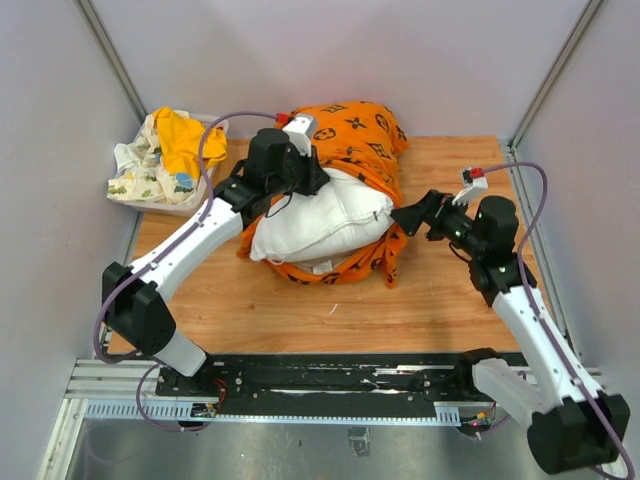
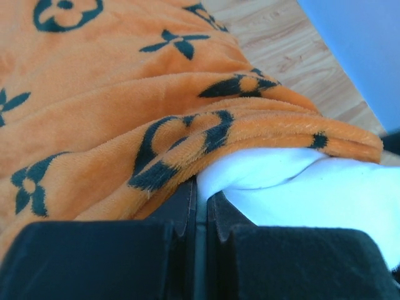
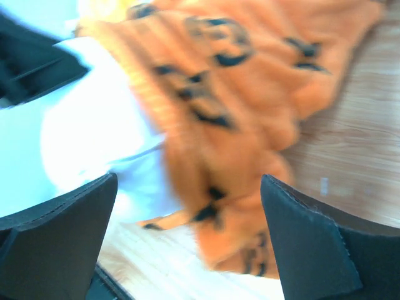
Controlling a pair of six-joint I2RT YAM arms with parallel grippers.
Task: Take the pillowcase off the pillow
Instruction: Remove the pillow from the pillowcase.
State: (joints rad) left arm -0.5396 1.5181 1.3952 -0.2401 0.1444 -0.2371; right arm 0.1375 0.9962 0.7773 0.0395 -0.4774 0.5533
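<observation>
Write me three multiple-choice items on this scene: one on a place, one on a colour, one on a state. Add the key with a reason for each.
1. The heap of loose cloths lies:
A) at the far left of the scene
B) at the near right
C) in the middle

2. The pillowcase around the pillow is:
A) blue with white dots
B) orange with black motifs
C) plain green

3. The right gripper is:
A) shut on the pillowcase
B) shut on nothing
C) open, holding nothing

Key:
1 A, the top view shows the heap by the far left corner of the table.
2 B, black flowers and stars cover the orange fabric in every view.
3 C, in the right wrist view its fingers stand wide apart and grip nothing.
</observation>
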